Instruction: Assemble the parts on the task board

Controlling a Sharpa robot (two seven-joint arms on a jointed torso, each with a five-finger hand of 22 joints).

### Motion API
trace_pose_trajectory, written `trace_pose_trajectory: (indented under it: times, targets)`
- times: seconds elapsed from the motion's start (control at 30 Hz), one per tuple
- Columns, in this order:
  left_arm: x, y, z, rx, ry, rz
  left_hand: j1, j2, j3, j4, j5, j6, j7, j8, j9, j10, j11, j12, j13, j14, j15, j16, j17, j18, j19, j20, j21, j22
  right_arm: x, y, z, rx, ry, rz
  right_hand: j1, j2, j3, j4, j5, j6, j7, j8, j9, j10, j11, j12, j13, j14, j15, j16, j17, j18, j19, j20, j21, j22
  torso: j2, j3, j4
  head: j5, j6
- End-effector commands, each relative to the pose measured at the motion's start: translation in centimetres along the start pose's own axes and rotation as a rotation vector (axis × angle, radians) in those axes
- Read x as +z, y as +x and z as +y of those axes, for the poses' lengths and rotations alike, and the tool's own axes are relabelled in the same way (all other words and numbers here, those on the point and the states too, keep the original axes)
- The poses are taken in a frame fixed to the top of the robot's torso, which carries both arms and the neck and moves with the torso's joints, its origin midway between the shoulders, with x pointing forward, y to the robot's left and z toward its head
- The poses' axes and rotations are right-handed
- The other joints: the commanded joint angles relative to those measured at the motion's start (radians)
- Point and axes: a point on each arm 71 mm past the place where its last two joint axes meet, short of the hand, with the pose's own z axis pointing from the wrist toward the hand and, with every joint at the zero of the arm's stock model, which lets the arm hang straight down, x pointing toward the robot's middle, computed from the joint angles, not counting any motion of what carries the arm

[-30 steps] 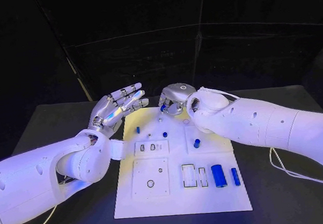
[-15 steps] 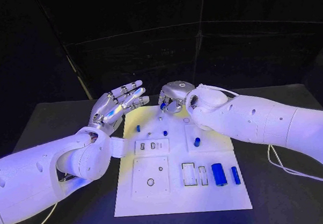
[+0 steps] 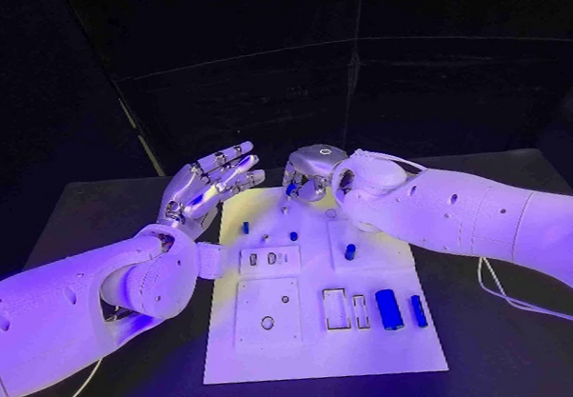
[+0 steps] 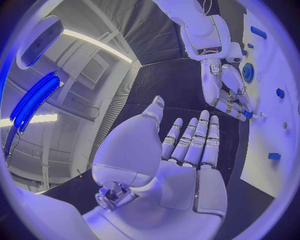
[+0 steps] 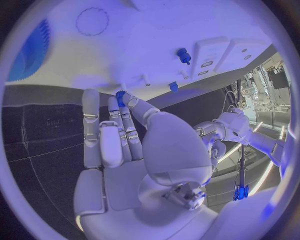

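The white task board (image 3: 323, 348) lies in the middle of the black table. At its far edge my right hand (image 3: 311, 171) hangs with fingers curled down and pinches a small blue part (image 5: 119, 96) at its fingertips, just above the board (image 5: 156, 40); the same part (image 4: 248, 114) shows in the left wrist view. My left hand (image 3: 210, 183) hovers beside it over the board's far left corner, palm sideways, fingers spread and empty (image 4: 187, 150). Two blue cylinders (image 3: 388, 310) (image 3: 417, 311) lie on the near right of the board. Small blue pegs (image 3: 351, 252) (image 3: 292, 237) (image 3: 245, 228) stand further back.
Rectangular recesses and holes (image 3: 336, 310) mark the board's near half. A round ribbed blue piece (image 5: 34, 47) sits on the board near my right hand. A white cable (image 3: 497, 296) trails on the table to the right. Black table surface (image 3: 83, 229) surrounds the board.
My left hand has kept still and stayed spread. My right hand has barely moved at the board's far edge, still pinching the part.
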Motion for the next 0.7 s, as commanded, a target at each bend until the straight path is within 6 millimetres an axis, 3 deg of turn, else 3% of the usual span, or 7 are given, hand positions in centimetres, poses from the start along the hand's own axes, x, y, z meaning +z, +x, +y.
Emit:
trace_pose_trajectory:
  times: [0.03,0.7]
  targets:
    - [0.04,-0.01,-0.22,0.003,0.016,0.01,0.008,0.0,-0.001,-0.005,0.004,-0.006,0.107,-0.005,-0.001,0.0,0.006,-0.005,0.0,-0.004,0.002,-0.003,-0.002,0.013,0.002,0.001,-0.005,-0.001,-0.07,0.16,0.07,-0.005,0.0,-0.002,-0.005,-0.002,0.006,-0.001,-0.004,0.001,0.002,0.003,0.0,-0.004,0.002,-0.001,-0.001,0.032,0.006,0.006,-0.001,0.014,-0.006,0.003,0.005,0.0,0.001,-0.0002,-0.0006,-0.001,0.001]
    - [0.14,-0.11,-0.2,0.005,0.017,0.008,0.008,0.001,-0.001,-0.006,0.004,-0.005,0.107,-0.006,-0.001,0.0,0.006,-0.005,0.0,-0.003,0.002,-0.004,-0.002,0.014,0.007,0.0,-0.006,-0.001,-0.1,0.06,0.27,-0.003,-0.001,-0.015,-0.012,-0.012,0.006,0.002,-0.001,-0.004,0.004,0.002,-0.001,-0.01,0.003,-0.002,-0.001,0.032,0.007,0.006,-0.002,0.014,-0.008,0.005,0.005,0.0,0.002,-0.0006,0.0008,-0.001,-0.001]
